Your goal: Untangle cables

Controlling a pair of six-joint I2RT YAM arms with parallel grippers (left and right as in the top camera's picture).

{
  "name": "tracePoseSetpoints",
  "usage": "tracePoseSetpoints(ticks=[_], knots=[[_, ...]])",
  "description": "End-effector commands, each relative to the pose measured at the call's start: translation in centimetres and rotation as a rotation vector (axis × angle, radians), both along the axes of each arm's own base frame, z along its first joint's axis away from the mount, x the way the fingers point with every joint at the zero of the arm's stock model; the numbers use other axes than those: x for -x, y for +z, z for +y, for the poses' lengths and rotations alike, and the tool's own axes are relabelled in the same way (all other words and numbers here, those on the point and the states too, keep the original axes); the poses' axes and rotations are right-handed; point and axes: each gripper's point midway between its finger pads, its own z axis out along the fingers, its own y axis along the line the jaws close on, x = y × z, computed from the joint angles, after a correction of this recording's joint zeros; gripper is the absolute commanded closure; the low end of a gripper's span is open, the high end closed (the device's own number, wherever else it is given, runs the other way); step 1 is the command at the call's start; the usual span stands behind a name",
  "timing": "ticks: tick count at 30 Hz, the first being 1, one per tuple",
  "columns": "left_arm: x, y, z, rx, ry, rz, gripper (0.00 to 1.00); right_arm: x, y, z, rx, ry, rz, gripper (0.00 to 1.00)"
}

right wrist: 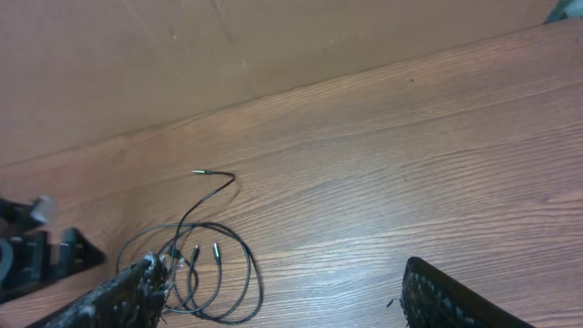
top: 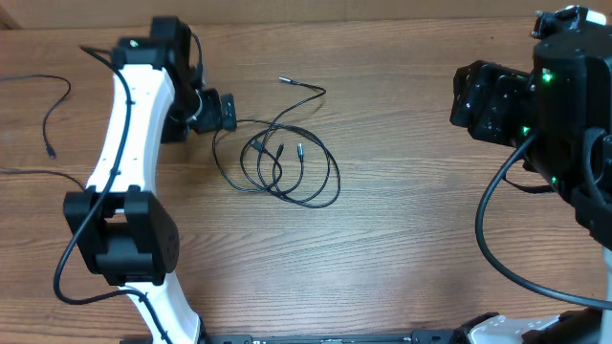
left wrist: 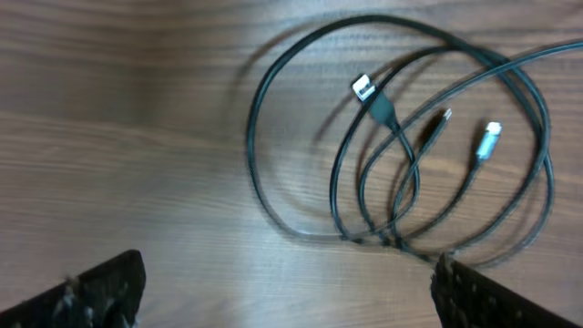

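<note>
Lying coiled, cables [top: 278, 162] stretch left-right, one tail reaching far-side; left claw [left wrist: 282, 292], right claw [right wrist: 273, 296] spread.

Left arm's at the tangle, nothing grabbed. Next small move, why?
Probably lower the left gripper onto the nearest outer loop of the thin black tangled cables and close. It is open and empty right beside that loop, while the right gripper sits far off, open too.

The thin black cables [top: 287, 158] lay in overlapping loops mid-worktop, silvery plug tips inside, one loose end trailing toward twelve o'clock.
</note>
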Motion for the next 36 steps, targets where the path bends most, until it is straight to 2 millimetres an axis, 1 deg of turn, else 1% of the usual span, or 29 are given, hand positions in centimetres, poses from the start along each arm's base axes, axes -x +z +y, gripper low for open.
tracePoseSetpoints(ticks=[1, 4, 7, 9, 11, 12, 14, 16, 18, 20, 21, 22, 23, 26, 29, 31, 33, 34, 36], knots=[[0.7, -3.4, -2.5, 0.125, -0.006, 0.028, 0.01, -0.1, -0.1, 0.1, 0.002, 0.006, 0.002, 0.20], [0.7, -5.8, -4.1, 0.165, -0.011, 0.012, 0.03, -0.1, -0.1, 0.2, 0.002, 0.006, 0.002, 0.20], [0.8, -7.7, -5.3, 0.161, -0.022, -0.003, 0.04, -0.1, -0.1, 0.2, 0.002, 0.006, 0.002, 0.19], [1.1, -8.7, -5.8, 0.148, -0.019, -0.004, 0.05, -0.1, -0.1, 0.2, 0.002, 0.006, 0.002, 0.20], [1.4, -9.6, -5.8, 0.118, 0.005, 0.002, 0.08, -0.1, -0.1, 0.2, 0.002, 0.006, 0.002, 0.19], [1.7, -10.2, -6.0, 0.107, 0.018, 0.006, 0.11, -0.1, -0.1, 0.2, 0.002, 0.006, 0.002, 0.19], [1.9, -10.7, -6.1, 0.109, 0.018, 0.007, 0.15, -0.1, -0.1, 0.2, 0.002, 0.006, 0.002, 0.19], [2.2, -11.1, -6.1, 0.108, 0.021, 0.011, 0.22, -0.1, -0.1, 0.2, 0.002, 0.006, 0.002, 0.19], [2.4, -11.4, -6.1, 0.107, 0.020, 0.015, 0.33, -0.1, -0.1, 0.2, 0.002, 0.006, 0.002, 0.19], [2.3, -11.5, -6.2, 0.108, 0.018, 0.010, 0.53, -0.1, -0.1, 0.2, 0.002, 0.006, 0.002, 0.19], [2.3, -11.5, -6.2, 0.108, 0.017, 0.007, 0.66, -0.1, -0.1, 0.2, 0.001, 0.006, 0.003, 0.19], [2.2, -11.5, -6.2, 0.108, 0.016, 0.004, 0.82, -0.1, -0.1, 0.2, 0.002, 0.006, 0.003, 0.19], [2.1, -11.5, -6.2, 0.109, 0.016, -0.002, 0.96, -0.1, -0.1, 0.2, 0.002, 0.006, 0.003, 0.19], [1.1, -11.4, -6.3, 0.111, 0.014, -0.043, 0.96, -0.2, -0.1, 0.2, 0.003, 0.006, 0.004, 0.19], [0.2, -10.4, -6.4, 0.114, 0.011, -0.080, 0.96, -0.2, -0.1, 0.2, 0.004, 0.006, 0.004, 0.18], [-0.5, -8.7, -6.9, 0.130, -0.020, -0.120, 0.96, -0.2, -0.1, 0.2, 0.013, 0.013, 0.004, 0.18], [-1.1, -6.3, -7.4, 0.137, -0.058, -0.173, 0.96, -0.2, -0.1, 0.2, 0.018, 0.018, 0.004, 0.18], [-1.4, -4.7, -7.7, 0.139, -0.083, -0.209, 0.96, -0.2, -0.1, 0.2, 0.018, 0.018, 0.004, 0.18], [-2.0, -0.4, -8.6, 0.145, -0.140, -0.311, 0.96, -0.2, -0.2, 0.2, 0.018, 0.018, 0.005, 0.18]])
